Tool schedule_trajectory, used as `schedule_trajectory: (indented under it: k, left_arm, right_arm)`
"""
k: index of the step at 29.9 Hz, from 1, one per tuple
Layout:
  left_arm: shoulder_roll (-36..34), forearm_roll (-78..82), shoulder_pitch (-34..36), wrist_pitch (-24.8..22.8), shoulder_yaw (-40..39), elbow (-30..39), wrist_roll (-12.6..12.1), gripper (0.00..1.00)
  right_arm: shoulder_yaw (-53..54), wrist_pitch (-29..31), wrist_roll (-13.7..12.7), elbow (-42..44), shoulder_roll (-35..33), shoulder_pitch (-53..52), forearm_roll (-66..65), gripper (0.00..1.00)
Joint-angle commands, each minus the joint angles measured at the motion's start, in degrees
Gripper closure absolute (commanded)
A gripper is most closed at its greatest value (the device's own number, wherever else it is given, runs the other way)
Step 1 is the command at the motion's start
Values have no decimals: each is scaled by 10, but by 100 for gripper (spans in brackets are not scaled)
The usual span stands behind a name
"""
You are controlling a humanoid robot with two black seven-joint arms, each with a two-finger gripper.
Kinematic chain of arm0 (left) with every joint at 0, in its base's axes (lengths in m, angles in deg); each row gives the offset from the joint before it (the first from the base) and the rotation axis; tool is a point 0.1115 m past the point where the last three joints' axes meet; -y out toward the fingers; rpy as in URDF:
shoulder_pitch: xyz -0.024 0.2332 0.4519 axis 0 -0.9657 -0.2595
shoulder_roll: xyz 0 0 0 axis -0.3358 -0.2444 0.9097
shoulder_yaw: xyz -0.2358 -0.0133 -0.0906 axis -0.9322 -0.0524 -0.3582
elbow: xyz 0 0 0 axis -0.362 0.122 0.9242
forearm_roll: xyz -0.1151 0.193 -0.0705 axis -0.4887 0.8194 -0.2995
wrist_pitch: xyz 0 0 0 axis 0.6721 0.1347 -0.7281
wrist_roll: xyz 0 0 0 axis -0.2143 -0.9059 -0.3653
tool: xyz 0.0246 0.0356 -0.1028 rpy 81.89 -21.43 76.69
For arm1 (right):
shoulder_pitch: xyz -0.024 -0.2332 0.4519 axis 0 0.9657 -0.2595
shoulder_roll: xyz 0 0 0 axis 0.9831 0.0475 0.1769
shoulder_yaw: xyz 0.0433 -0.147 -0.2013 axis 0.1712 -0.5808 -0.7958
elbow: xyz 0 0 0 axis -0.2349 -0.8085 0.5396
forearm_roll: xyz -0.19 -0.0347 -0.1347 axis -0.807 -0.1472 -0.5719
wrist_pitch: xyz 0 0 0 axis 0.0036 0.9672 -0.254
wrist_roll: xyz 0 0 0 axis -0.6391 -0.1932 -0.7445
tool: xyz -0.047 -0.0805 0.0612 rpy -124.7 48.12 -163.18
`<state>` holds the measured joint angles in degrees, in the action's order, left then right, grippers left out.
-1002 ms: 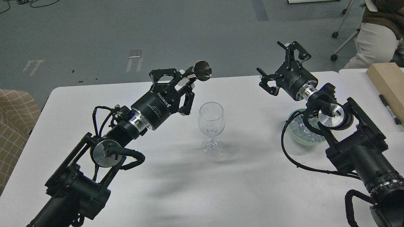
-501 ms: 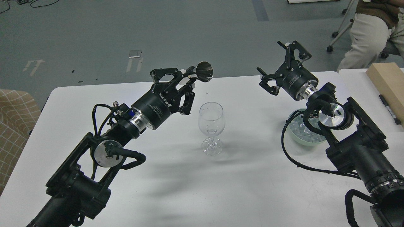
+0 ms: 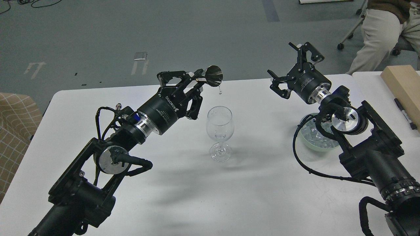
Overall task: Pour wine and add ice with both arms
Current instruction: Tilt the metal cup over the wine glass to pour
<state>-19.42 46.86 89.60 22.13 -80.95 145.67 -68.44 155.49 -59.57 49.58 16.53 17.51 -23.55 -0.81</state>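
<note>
A clear wine glass [image 3: 220, 131] stands upright mid-table; no wine shows in it. My left gripper [image 3: 194, 80] hangs just up-left of the glass, shut on a small shiny metal jigger [image 3: 214, 75]. The jigger's cup is above and behind the glass rim. A drip of clear liquid is in the air just under the jigger. Ice lies in a pale green bowl [image 3: 310, 146] at the right, partly hidden by my right arm. My right gripper [image 3: 291, 68] is raised beyond the bowl, open and holding nothing.
A wooden block [image 3: 403, 86] and a black marker [image 3: 405, 114] lie on a second table at the far right. A person [image 3: 377, 29] and a wheeled chair are behind it. A checked seat [image 3: 14, 121] is at the left edge.
The jigger has tipped slightly, and a drip of clear liquid now hangs below its rim. The right arm has barely moved. The person behind has shifted.
</note>
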Motion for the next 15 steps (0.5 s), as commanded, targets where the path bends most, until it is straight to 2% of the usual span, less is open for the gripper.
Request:
schedule_trajectory:
  k: [1, 15]
  left_arm:
    - [0, 12, 0, 0, 0, 5, 1, 96]
    - [0, 32, -1, 0, 0, 13, 1, 96]
  right_arm:
    - [0, 0, 0, 0, 0, -1, 0, 0]
    - [0, -1, 0, 0, 0, -3, 0, 0]
